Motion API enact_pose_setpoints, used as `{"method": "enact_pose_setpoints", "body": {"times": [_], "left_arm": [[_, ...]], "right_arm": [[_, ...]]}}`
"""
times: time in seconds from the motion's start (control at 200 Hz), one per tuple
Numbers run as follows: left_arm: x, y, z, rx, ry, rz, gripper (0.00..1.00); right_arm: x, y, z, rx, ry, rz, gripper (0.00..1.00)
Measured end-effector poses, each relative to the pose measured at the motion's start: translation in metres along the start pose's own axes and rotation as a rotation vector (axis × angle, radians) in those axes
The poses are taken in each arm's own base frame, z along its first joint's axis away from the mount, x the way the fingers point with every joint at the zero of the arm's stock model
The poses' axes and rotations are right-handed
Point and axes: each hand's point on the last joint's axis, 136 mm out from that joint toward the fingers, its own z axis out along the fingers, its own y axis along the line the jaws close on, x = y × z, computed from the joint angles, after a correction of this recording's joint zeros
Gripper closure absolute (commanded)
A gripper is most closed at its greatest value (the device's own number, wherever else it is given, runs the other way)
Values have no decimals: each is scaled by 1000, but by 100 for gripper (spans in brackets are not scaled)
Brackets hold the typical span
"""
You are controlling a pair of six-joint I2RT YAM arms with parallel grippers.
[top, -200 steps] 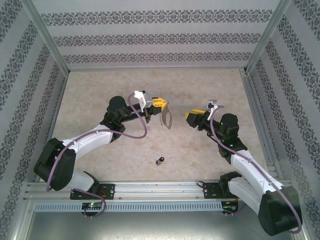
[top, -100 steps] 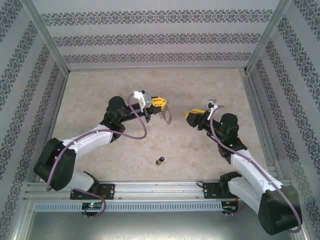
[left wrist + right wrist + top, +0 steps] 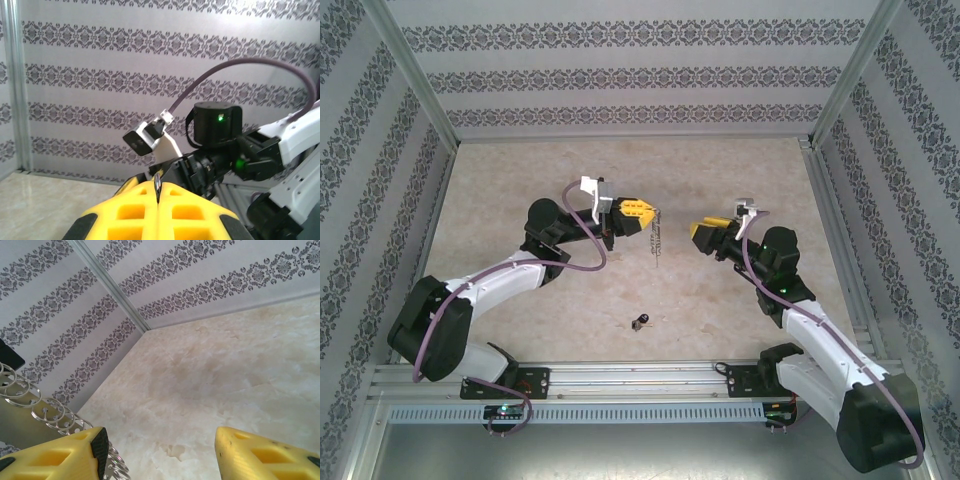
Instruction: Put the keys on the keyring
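The left claw [image 3: 648, 213] pinches the keyring [image 3: 657, 240], the right claw [image 3: 697, 233] gapes empty, and the key [image 3: 640, 321] lies unthreaded on the surface [image 3: 550, 170], so the threading is not yet begun.

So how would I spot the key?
Look at the beige table from above, just ahead of the metal rail at its near edge, about midway. The key lies alone there: a tiny black-headed speck, far smaller than the grey keyring pinched in the left hand.
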Motion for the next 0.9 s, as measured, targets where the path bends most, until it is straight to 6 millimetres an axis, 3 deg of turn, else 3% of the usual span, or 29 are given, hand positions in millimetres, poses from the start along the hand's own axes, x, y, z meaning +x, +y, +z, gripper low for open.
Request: {"method": "enact_pose_setpoints", "body": {"times": [0.29,0.545,0.769,0.899], "left_arm": [[-4,-3,1,35,-42,-135,100],[-5,-6,1,55,-38,-195,100],[8,-1,5,27,78,-262,100],[6,0,5,-18,167,-250,100]], "right_arm": [[-9,13,-7,-32,-29,-26,42],[-22,39,-8,-105,-27,-55,42],[-32,67,-7,-178,-12,-84,43],[-38,79,-6,-207,0,-109,43]]}}
